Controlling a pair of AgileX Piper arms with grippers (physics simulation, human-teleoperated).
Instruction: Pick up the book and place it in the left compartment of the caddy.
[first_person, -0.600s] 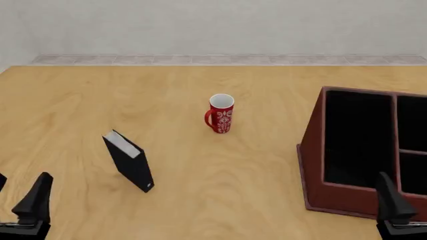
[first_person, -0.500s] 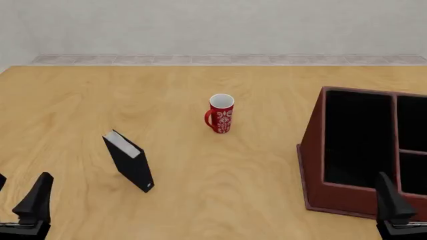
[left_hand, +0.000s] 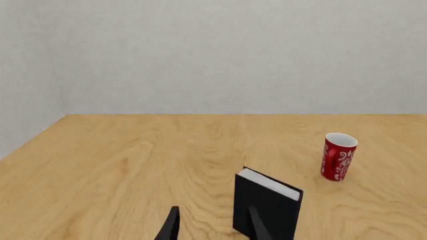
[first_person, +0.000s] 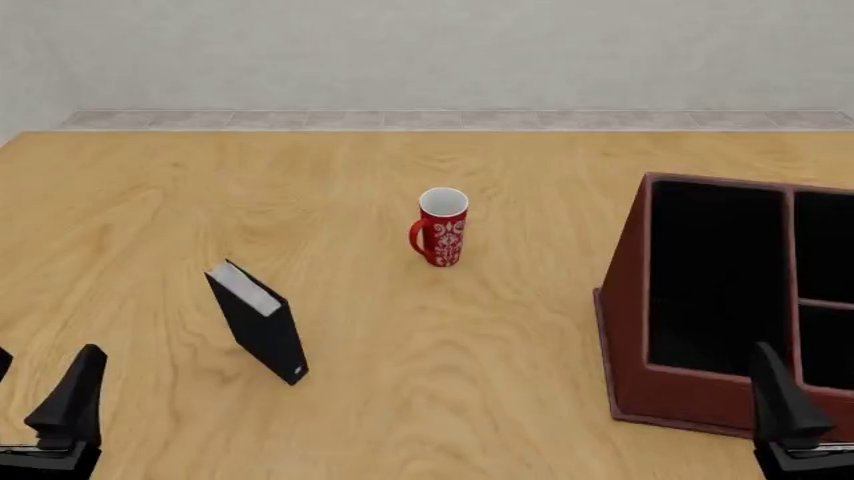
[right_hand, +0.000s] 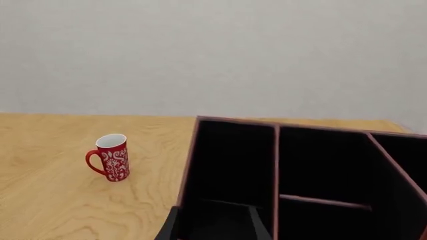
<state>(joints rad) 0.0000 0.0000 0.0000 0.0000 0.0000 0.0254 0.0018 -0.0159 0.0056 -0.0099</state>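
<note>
Nothing on the bench (first_person: 441, 350) has shifted since the earlier frames; only the right gripper has shifted very slightly at the near right corner, and the left gripper sits as it did at the near left corner.

Both pairs of fingers are parted and hold nothing: each wrist view shows two dark tips with a clear gap between them.

The book (first_person: 258, 321) stands upright on the left half of the bench, towards the near edge, its white page edges on top and its spine turned towards the near edge. It is apart from everything else. A red mug (first_person: 442, 227) stands near the middle, well clear of the book. The caddy (first_person: 627, 300) sits at the right edge, and its left compartment (first_person: 714, 275), the long black-lined one, looks empty.

By my reading the task is at its very start: the reach for the book has not yet begun. The left arm is the nearer one. In its wrist view the book (left_hand: 267, 205) already lies ahead, a little off the line between the fingers, so the next move calls for advancing and centring until the fingers straddle the thin covers.
</note>
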